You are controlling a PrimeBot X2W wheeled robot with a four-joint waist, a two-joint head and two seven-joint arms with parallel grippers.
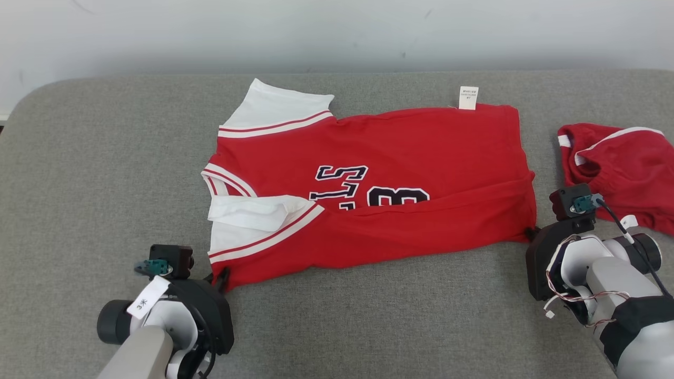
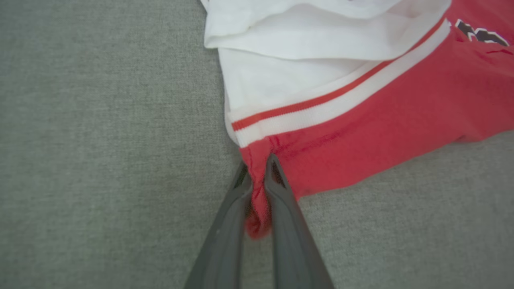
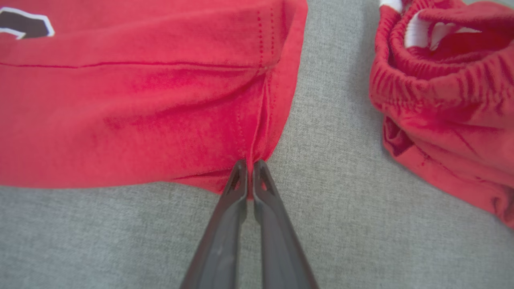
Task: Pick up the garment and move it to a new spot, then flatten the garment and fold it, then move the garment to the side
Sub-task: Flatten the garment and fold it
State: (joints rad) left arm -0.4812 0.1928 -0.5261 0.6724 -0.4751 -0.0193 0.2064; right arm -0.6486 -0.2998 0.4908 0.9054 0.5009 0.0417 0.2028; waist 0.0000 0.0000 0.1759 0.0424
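The garment (image 1: 400, 158) is a red jersey with white sleeves and dark lettering, lying sideways on the grey table, its near long edge folded over the front. My left gripper (image 1: 224, 279) is shut on the garment's near left corner, just below the white-and-red sleeve band (image 2: 333, 104); red cloth (image 2: 257, 200) bunches between its fingers. My right gripper (image 1: 531, 231) is shut on the garment's near right hem corner (image 3: 253, 160), the fingertips pinched tight on the red fabric. A white tag (image 1: 468, 98) sticks out at the far edge.
A second red piece with white trim (image 1: 621, 168) lies crumpled at the right edge of the table, close beside my right wrist (image 3: 441, 92). The grey padded table (image 1: 105, 173) stretches wide to the left and front. A pale wall (image 1: 337, 31) runs behind.
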